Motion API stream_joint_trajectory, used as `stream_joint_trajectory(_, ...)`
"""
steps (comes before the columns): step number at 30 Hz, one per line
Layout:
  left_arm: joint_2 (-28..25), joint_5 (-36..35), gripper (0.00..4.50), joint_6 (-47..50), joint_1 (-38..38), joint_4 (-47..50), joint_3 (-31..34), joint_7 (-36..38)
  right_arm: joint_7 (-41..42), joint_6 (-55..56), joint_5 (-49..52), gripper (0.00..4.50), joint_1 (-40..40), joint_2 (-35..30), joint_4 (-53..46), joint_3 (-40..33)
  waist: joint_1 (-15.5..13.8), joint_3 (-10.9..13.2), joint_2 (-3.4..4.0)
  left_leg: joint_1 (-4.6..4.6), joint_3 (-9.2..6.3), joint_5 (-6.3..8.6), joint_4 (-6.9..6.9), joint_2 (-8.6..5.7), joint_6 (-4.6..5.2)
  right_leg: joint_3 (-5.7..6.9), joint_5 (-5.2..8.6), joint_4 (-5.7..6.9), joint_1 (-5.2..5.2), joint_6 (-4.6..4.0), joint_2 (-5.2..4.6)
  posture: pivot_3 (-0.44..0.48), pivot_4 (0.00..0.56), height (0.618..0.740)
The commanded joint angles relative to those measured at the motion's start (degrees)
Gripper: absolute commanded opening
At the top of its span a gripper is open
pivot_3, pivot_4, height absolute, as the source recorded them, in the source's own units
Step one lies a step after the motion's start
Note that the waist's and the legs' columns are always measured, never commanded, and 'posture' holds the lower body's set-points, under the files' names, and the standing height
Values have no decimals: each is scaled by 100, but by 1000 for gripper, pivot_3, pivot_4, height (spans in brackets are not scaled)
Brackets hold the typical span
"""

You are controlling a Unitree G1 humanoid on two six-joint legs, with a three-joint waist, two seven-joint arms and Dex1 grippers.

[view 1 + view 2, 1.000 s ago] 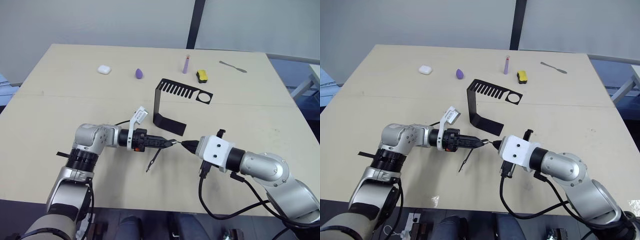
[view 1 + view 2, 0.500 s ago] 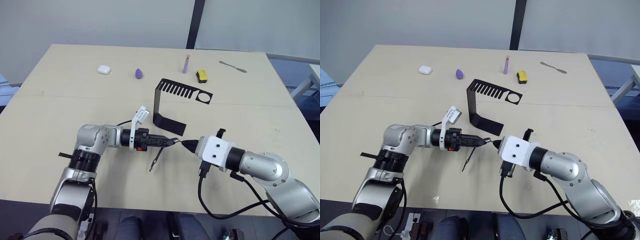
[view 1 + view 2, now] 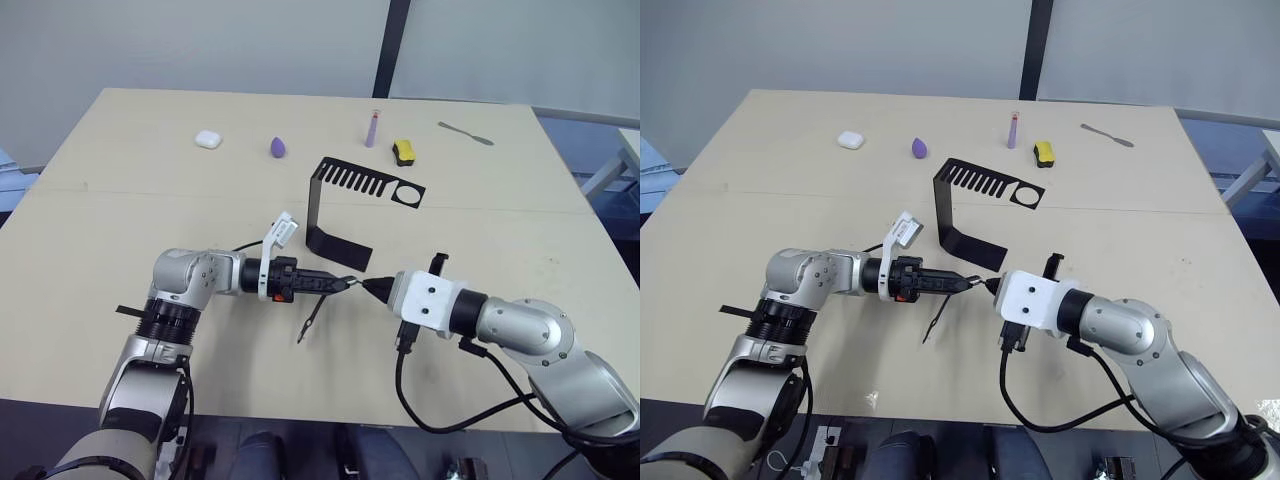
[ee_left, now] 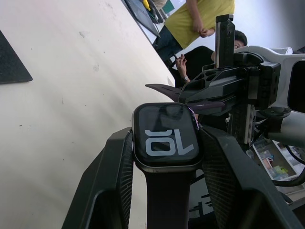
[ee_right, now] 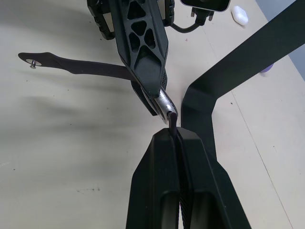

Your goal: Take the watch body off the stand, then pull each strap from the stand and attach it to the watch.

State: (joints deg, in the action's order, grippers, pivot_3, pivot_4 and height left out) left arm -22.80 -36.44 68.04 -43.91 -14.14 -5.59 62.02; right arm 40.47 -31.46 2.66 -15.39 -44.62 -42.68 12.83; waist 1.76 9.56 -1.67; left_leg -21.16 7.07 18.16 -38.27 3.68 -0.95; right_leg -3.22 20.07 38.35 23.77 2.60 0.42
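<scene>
Black bent sheet-metal stand (image 3: pixel 340 205) bare at counter's 12 o'clock. Left tool (image 4: pixel 167 157) clenched on dark-screened watch body (image 4: pixel 166 135), one near-black strap (image 3: pixel 312 322) attached. Right tool (image 5: pixel 174 136) pinches second strap (image 4: pixel 167 89), insertion left.

White earbud case (image 3: pixel 207 139), purple egg-shaped sponge (image 3: pixel 278 147), upright lilac tube (image 3: pixel 372 129), yellow-and-black object (image 3: pixel 404 152), metal spatula (image 3: pixel 465 133)

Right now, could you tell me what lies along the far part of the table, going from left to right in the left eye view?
White case → purple egg-shaped object → lilac tube → yellow-and-black object → metal spatula.
</scene>
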Motion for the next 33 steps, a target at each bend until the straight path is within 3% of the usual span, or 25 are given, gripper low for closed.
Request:
stream_joint_trajectory(1,72,-184,1579,4,-84,327,-16,52,83,111,-32,0,-117,13,-140,8,0,0,0,0,0,0,0,0,0,0,0,0,0,0,0,0,150,740)
stream_joint_trajectory(33,304,-347,1579,280,-123,621,101,-57,224,103,-152,0,-296,83,44,44,1,0,0,1,0,0,-3,0,0,0,1,7,1,-2,0,0,150,740)
